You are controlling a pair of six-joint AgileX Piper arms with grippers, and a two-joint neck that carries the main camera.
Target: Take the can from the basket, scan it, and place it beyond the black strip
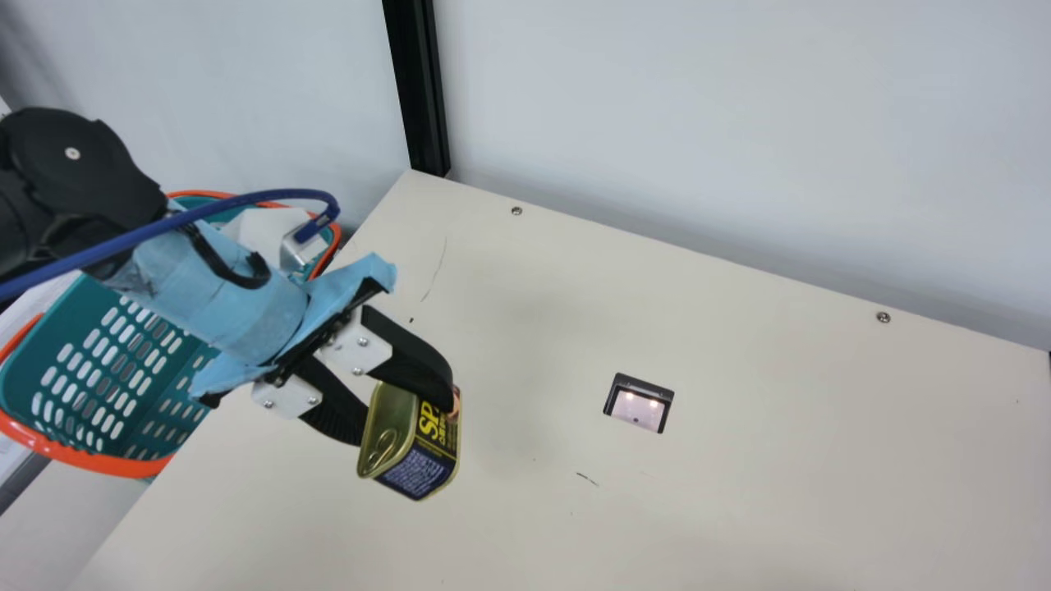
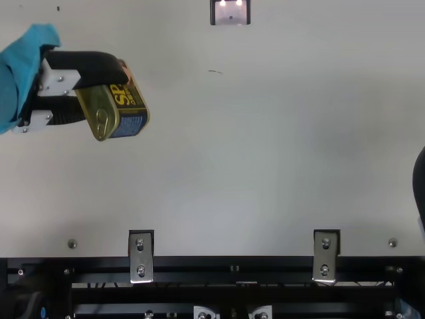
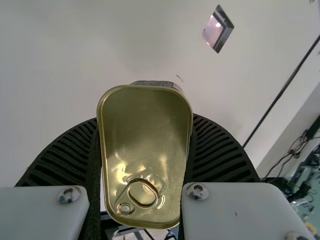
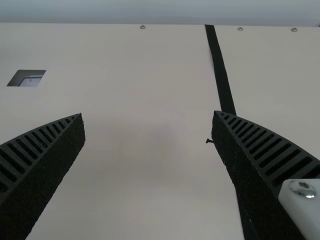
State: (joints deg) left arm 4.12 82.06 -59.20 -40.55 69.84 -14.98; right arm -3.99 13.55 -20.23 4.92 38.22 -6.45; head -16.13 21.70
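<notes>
Can (image 1: 417, 450) tilted over cream table (image 1: 755, 492), pinched between the left gripper's (image 1: 408, 417) fingers, ring-pull end toward its wrist camera. Main view, from can: scanner (image 1: 639, 406) 3 o'clock, basket (image 1: 23, 439) 9 o'clock. Top view: right gripper (image 2: 420, 186) between 3 and 4 o'clock. Right wrist view: fingers spread; black strip (image 4: 220, 67) runs past one finger.

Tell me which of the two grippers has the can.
The left gripper, the one by the basket in the main view: its fingers are closed on the can, whereas the right gripper stands wide open with nothing between its fingers.
</notes>
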